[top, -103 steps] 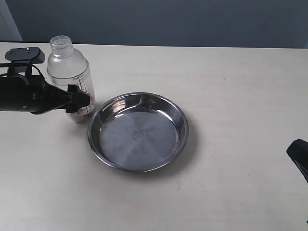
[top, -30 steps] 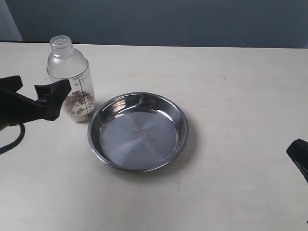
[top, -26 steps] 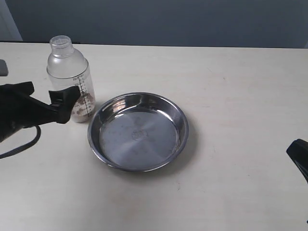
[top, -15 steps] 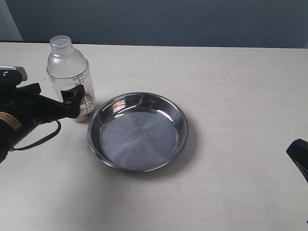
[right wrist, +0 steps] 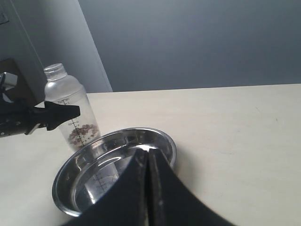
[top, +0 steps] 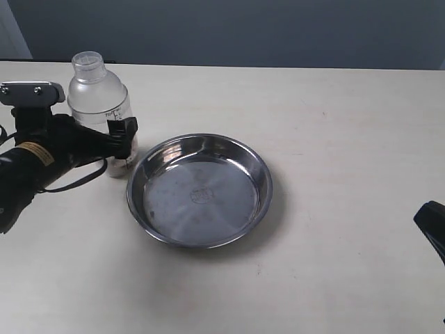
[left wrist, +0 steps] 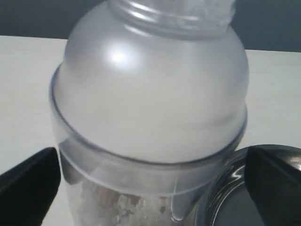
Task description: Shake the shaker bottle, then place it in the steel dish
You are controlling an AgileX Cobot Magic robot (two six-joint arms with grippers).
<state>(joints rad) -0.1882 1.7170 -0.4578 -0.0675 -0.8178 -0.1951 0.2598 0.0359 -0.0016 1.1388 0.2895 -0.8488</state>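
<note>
Pale worktop carries the shaker bottle [top: 97, 90], upright, just beside the steel dish [top: 264, 188]. Left jaws stand spread either side of its body, not yet pinching; they should close squarely below the shoulder, firmly, before lifting. Right jaws rest pressed together.

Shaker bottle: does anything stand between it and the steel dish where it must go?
Nothing visible does. The shaker bottle stands upright close beside the rim of the steel dish, and nothing lies inside the dish.

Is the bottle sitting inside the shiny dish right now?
No, the shaker bottle stands upright on the table, just outside the rim of the steel dish.
</note>
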